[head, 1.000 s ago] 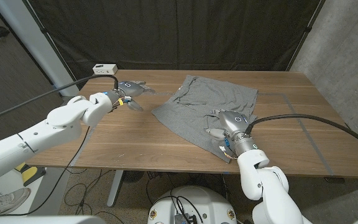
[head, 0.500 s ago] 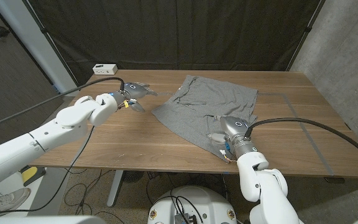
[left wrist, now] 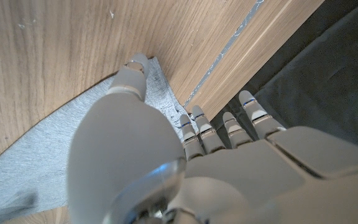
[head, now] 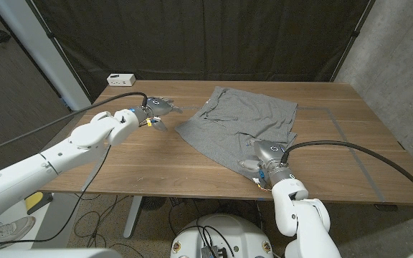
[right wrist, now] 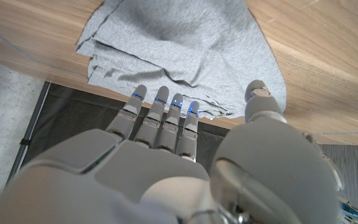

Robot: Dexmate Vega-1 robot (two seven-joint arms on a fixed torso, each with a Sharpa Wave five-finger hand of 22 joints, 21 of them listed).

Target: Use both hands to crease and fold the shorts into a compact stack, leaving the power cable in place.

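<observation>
Shorts (head: pixel 241 123) spread, rumpled, on the table (head: pixel 156 161) right of centre, one edge near the front rim. Right hand (head: pixel 258 158) over that near edge, fingers (right wrist: pixel 161 106) apart and pointing at the cloth; touching or just above, hard to tell; nothing pinched. Left hand (head: pixel 156 107) at the shorts' left corner, fingers spread, thumb (left wrist: pixel 131 74) in the air just left of the cloth's tip, no grip visible. Likely risks: a one-sided pull, dragging the whole garment instead of creasing it; a loose pinch on thin jersey, taking only the top layer and leaving a bunched fold; cloth near the front rim sliding off the table under a sweep toward the robot. White power strip (head: pixel 121 78) at the far left corner, well apart from the shorts. Black cable (head: pixel 84 104) along the left arm, another (head: pixel 350 147) trailing across the table from the right wrist; a possible snag on cloth during a crossing move. Tape lines (head: pixel 343 132) on the wood at right.
</observation>
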